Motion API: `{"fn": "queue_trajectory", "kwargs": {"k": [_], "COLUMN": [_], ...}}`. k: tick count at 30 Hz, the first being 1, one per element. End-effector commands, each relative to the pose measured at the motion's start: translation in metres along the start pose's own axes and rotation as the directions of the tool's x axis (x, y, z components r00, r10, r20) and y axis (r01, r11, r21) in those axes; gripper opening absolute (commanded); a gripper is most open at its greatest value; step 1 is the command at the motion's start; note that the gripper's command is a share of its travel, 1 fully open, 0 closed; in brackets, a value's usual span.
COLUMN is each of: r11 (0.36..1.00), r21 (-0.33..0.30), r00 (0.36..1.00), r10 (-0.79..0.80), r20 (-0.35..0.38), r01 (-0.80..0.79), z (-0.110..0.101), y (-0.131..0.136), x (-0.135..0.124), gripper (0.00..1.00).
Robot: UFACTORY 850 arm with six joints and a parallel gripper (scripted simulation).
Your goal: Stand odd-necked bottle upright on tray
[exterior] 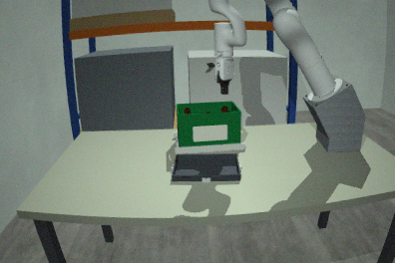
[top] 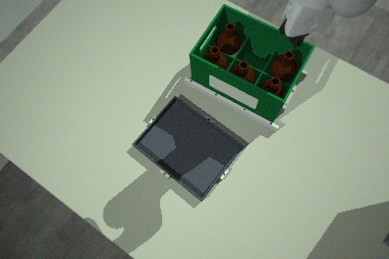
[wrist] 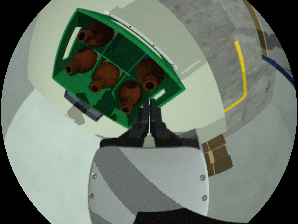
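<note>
We see hand (wrist: 150,123) closed on nothing, hanging above crate (top: 231,86). Five bottles (top: 229,37) stand in crate near worktop (top: 88,65) far edge. Tray (top: 147,130) beside crate.

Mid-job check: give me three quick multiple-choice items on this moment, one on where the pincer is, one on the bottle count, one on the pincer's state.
1. Where is the black two-finger pincer?
A. Above the green plastic crate
B. Down in the dark grey shallow tray
C. Resting on the pale table

2. How many brown bottles stand in the crate?
A. Three
B. Four
C. Five

3. What state is the pincer in?
A. Wide open
B. Shut on nothing
C. Shut on a bottle

Answers: 1 A, the exterior view shows it hanging above the crate's rim. 2 C, the top view shows five, one cell empty. 3 B, the wrist view shows its fingers pressed together with nothing between them.
</note>
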State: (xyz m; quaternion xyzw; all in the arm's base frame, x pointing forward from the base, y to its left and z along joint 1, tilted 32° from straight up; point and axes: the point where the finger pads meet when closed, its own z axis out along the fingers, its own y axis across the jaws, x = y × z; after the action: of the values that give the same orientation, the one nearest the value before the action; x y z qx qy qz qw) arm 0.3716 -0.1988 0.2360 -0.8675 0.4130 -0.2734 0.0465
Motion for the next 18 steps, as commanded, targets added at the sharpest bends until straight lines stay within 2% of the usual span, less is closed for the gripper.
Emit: {"fn": "queue_trajectory", "kwargs": {"k": [1,18], "r11": [1.0,1.0], "r21": [0.0,0.001], "r00": [1.0,1.0], "r10": [0.0,0.0], "r20": [-0.001,-0.002], "r01": [0.0,0.0], "z": [-0.0002,-0.0001], "y": [-0.0002,-0.0014], "x": [0.0005,-0.0001], "gripper": [0.0,0.0]}}
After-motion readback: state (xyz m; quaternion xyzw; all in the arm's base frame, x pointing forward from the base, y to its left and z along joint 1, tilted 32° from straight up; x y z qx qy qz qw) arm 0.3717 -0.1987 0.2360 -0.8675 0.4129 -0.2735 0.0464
